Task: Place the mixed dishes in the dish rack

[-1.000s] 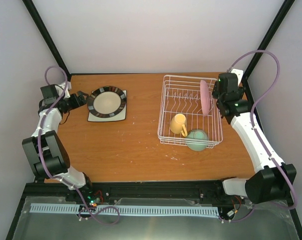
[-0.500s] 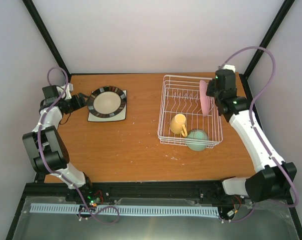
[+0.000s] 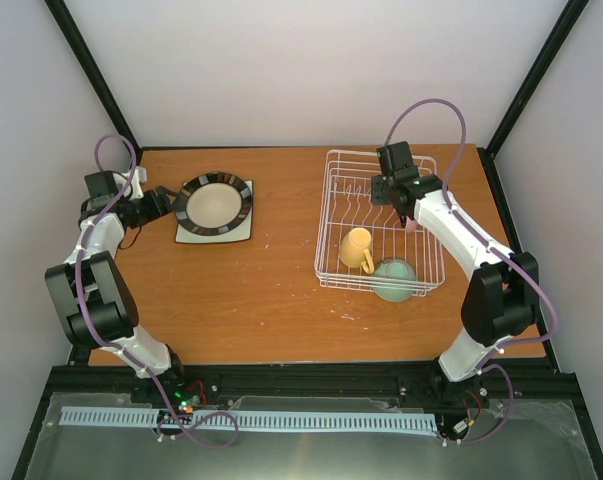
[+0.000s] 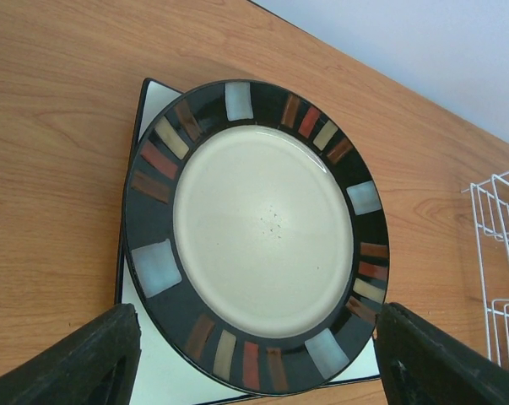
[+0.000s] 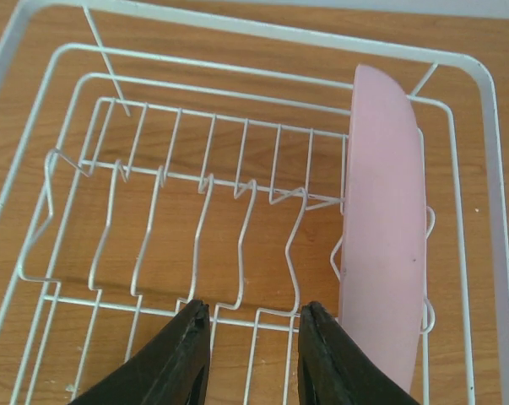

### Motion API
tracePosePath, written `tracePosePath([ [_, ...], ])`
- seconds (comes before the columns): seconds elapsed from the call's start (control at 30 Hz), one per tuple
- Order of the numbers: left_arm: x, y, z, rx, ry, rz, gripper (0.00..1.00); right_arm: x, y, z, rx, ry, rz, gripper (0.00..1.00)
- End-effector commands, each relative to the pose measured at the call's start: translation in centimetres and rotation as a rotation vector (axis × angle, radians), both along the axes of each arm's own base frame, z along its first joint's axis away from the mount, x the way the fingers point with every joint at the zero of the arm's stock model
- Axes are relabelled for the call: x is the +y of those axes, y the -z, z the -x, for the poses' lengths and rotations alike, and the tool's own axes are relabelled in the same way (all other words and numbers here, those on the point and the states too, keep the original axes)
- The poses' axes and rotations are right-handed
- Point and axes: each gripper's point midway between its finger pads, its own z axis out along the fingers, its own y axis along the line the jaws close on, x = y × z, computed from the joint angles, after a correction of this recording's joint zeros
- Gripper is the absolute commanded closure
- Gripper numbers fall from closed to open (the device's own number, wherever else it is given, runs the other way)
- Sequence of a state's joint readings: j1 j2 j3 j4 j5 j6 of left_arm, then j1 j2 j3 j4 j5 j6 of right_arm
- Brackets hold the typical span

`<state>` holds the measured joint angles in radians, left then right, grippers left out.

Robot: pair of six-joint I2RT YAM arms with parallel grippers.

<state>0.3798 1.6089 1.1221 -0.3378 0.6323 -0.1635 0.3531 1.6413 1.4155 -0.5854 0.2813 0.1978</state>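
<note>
The right tool (image 5: 250, 337) hangs low over the white wire dish rack (image 5: 195, 194). Its two fingers (image 5: 174, 363) stand a little apart with nothing between them, over the zigzag divider wires. Just right of it the pink round plate (image 5: 385, 245) stands on edge in the rightmost slot, close along the rack's right wall. Every divider slot to its left is bare. The top view hides almost all of this plate behind the right arm; only the wrist view shows it whole. At the near end of the rack the pale yellow mug (image 3: 356, 247) stands upside down. The mint-green bowl (image 3: 393, 280) sits in the near right corner, touching the rim.

The left tool (image 4: 258, 337) is at the far left of the table (image 3: 271, 290), fingers spread wide and clamped on nothing. They frame the left edge of the black-rimmed round plate (image 4: 258, 224) without touching it. That plate lies flat on the white square plate (image 4: 165, 384) and overhangs its edges, so only the corners show. Open wood lies between this stack and the rack. The wrist view shows the rim's coloured blocks and faint specks at the plate's centre.
</note>
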Motion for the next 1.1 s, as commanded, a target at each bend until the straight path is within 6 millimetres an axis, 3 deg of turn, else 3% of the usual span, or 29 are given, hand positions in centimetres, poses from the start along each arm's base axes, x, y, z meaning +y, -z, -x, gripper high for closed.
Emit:
tracePosePath([
  [0.0, 0.2, -0.1, -0.3, -0.015, 0.009, -0.005, 0.24, -1.1, -0.1, -0.4, 0.013, 0.035, 0.060, 0.71],
  [0.1, 0.2, -0.1, -0.3, -0.016, 0.011, -0.006, 0.24, -2.5, 1.3, -0.5, 0.053, 0.089, 0.086, 0.72],
  [0.3, 0.3, -0.1, -0.3, -0.013, 0.010, -0.015, 0.24, -7.7, 3.3, 0.2, 0.124, 0.241, 0.152, 0.71],
  [0.47, 0.3, 0.0, -0.3, -0.014, 0.010, -0.013, 0.24, -10.7, 3.1, 1.1, 0.117, 0.318, 0.146, 0.69],
  [0.57, 0.2, -0.1, -0.3, -0.016, 0.011, -0.010, 0.24, -10.7, 2.1, 0.9, 0.082, 0.312, 0.124, 0.63],
  [0.63, 0.2, -0.1, -0.4, -0.016, 0.010, -0.010, 0.24, -10.4, 1.5, 0.7, 0.057, 0.295, 0.104, 0.52],
  [0.77, 0.3, 0.2, -0.3, -0.009, 0.009, -0.010, 0.24, -10.3, 0.4, 0.6, 0.022, 0.292, 0.095, 0.43],
  [1.07, 0.2, 0.2, -0.3, -0.009, 0.012, -0.006, 0.24, -8.4, -1.1, 0.3, -0.036, 0.189, 0.019, 0.38],
])
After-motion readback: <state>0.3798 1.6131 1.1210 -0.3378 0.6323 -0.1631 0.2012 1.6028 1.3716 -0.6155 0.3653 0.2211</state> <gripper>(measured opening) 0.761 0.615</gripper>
